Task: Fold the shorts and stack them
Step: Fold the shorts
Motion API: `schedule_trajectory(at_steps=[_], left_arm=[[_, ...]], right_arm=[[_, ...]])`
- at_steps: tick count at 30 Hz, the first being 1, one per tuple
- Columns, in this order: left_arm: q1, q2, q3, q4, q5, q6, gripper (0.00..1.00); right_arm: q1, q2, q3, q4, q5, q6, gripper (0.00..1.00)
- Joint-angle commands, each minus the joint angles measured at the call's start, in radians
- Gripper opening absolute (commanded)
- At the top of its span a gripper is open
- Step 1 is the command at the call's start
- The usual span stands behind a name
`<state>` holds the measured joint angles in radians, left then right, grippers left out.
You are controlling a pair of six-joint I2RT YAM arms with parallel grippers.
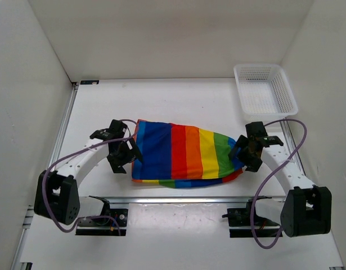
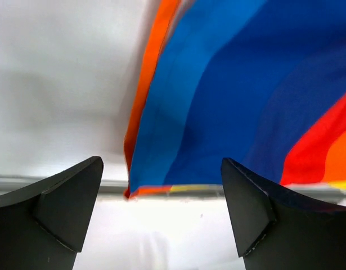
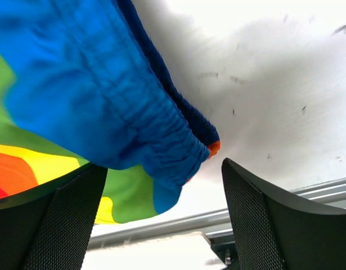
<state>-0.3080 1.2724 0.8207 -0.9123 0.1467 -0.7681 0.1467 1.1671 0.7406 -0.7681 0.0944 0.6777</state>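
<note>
**Fingers of both arms wide open at either end of the shorts, one fold looks done**

Left wrist: left gripper point(image 2: 161, 162) has its jaws spread wide with nothing clamped. The shorts point(image 2: 234, 84) lie just ahead of the fingertips and run past the right finger. Their blue corner sits in the gap, and the orange-red waistband point(image 2: 153, 56) runs away from the left finger. Bare table point(image 2: 54, 84) is ahead of the left finger.

Right wrist: right gripper point(image 3: 164, 163) is also open and holds nothing. A gathered blue elastic edge point(image 3: 161, 129) hangs ahead of the gap. The green and yellow stripes are over the left finger, and scuffed table is ahead of the right finger.

Top: left gripper point(image 1: 123, 152) is at the blue end and right gripper point(image 1: 247, 151) at the green end, with the shorts point(image 1: 184, 152) lying flat between them. A second layer peeks out along the near edge, so I read it as folded once. White mesh basket point(image 1: 265, 90) stands well beyond the right fingers.

Next, as I judge it: re-grip one end through both layers, carry it across to the other end, then place the stack. Watch for catching only the top layer.

Writing: none readable in any view.
</note>
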Motion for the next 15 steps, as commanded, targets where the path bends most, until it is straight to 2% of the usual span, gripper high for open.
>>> schedule_trajectory(at_steps=[1,3,8,12,13,15], left_arm=[[-0.002,0.074,0.047,0.048,-0.074,-0.005,0.97],[-0.002,0.155,0.047,0.072,-0.065,-0.005,0.97],[-0.020,0.254,0.037,0.125,-0.021,0.007,0.87],[-0.042,0.274,0.037,0.144,0.005,0.007,0.65],[-0.052,0.274,0.037,0.144,0.014,0.007,0.50],[-0.052,0.284,0.037,0.144,0.014,-0.002,0.31]], right_arm=[[-0.042,0.018,0.052,-0.007,0.067,0.000,0.87],[-0.074,0.058,0.062,0.015,0.045,-0.010,0.88],[-0.156,0.097,0.031,0.082,-0.085,-0.040,0.88],[-0.156,0.129,-0.027,0.115,-0.146,-0.026,0.88],[-0.156,0.138,-0.044,0.125,-0.162,-0.015,0.88],[-0.156,0.147,-0.089,0.147,-0.182,-0.006,0.88]])
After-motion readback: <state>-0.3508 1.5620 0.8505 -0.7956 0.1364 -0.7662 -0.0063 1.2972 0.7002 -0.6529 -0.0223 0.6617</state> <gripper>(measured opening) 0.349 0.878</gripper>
